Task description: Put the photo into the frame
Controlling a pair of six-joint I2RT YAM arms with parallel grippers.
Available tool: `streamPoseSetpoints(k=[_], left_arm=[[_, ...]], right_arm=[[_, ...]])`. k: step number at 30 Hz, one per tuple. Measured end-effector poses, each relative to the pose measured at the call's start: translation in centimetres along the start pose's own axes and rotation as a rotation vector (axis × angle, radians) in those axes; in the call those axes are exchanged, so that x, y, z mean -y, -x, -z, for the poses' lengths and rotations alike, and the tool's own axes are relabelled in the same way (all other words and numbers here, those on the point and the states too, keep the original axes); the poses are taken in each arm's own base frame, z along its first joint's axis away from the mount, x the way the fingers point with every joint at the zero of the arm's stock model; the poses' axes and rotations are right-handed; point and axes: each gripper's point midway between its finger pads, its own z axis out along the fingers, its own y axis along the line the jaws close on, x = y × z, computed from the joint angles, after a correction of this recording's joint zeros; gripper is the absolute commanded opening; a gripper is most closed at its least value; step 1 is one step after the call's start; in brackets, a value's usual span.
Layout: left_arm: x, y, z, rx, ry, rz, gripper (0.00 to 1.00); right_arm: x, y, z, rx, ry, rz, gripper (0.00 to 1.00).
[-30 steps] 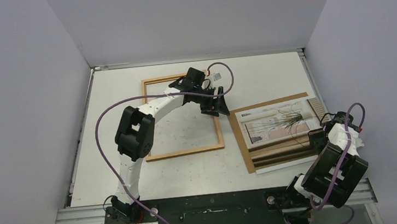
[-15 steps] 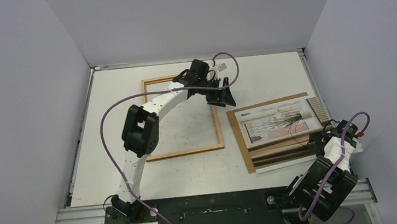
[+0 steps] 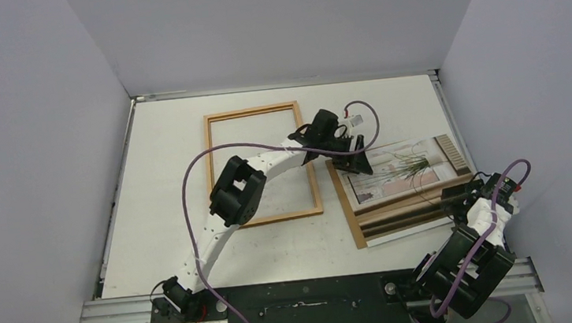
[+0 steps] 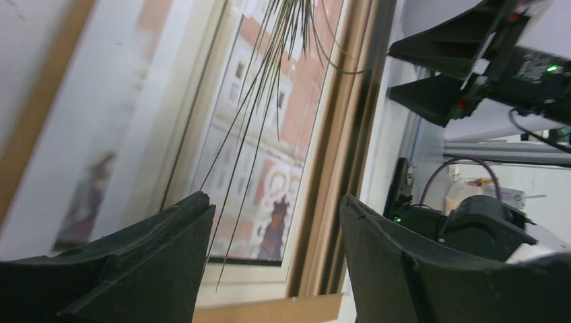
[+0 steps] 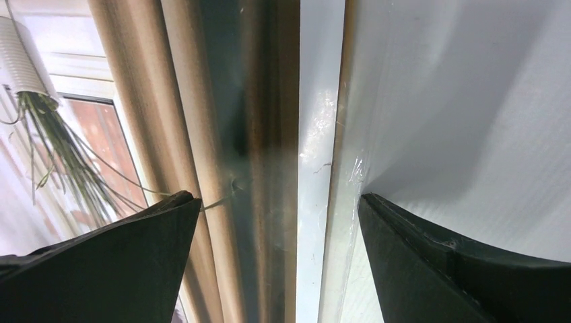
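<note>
The photo [image 3: 395, 179] lies picture side up on a brown backing panel [image 3: 348, 207] at the right of the table. The orange-brown wooden frame [image 3: 272, 219] lies flat to its left with bare table inside it. My left gripper [image 3: 355, 160] hovers open over the photo's left edge. In the left wrist view the photo [image 4: 262, 134] and the panel's edge [image 4: 269, 311] show between the jaws of the left gripper [image 4: 275, 200]. My right gripper [image 3: 456, 195] is open at the photo's right side. In the right wrist view the right gripper [image 5: 279, 196] straddles the edge of the photo [image 5: 135, 121], gripping nothing.
Grey walls close in the table [image 3: 167, 189] on the left, back and right. The right wall stands close behind my right arm. A metal rail [image 3: 303, 294] with both arm bases runs along the near edge. My left arm reaches across the frame's right rail.
My left arm swung right, from the frame's top right corner to above the photo's left edge. My right gripper moved slightly toward the back of the table. Both grippers stayed open.
</note>
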Motion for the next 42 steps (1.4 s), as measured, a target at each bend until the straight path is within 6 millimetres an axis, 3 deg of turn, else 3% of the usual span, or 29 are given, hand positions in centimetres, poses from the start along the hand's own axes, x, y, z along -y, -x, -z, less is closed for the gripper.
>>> streamPoseSetpoints(k=[3, 5, 16, 22, 30, 42], left_arm=[[-1.1, -2.0, -1.9, -0.047, 0.033, 0.001, 0.65], [-1.1, -2.3, -2.0, -0.06, 0.037, -0.006, 0.65], [-3.5, -0.8, -0.6, -0.093, 0.241, -0.07, 0.63], [-5.2, -0.1, 1.1, -0.088, 0.335, -0.041, 0.63], [-7.2, 1.2, 3.1, -0.058, 0.39, 0.012, 0.62], [-8.4, 2.3, 3.8, -0.025, 0.403, 0.07, 0.61]], right_arm=[[-0.8, -0.4, 0.0, -0.024, 0.054, 0.015, 0.92], [-1.3, -0.6, 0.1, -0.035, 0.084, 0.028, 0.93], [-4.2, -2.3, 0.6, -0.12, 0.269, 0.015, 0.9], [-6.2, -4.3, 0.9, -0.188, 0.385, 0.008, 0.86], [-7.6, -6.6, 1.0, -0.296, 0.464, -0.005, 0.69], [-8.8, -10.1, 2.1, -0.377, 0.556, 0.102, 0.7]])
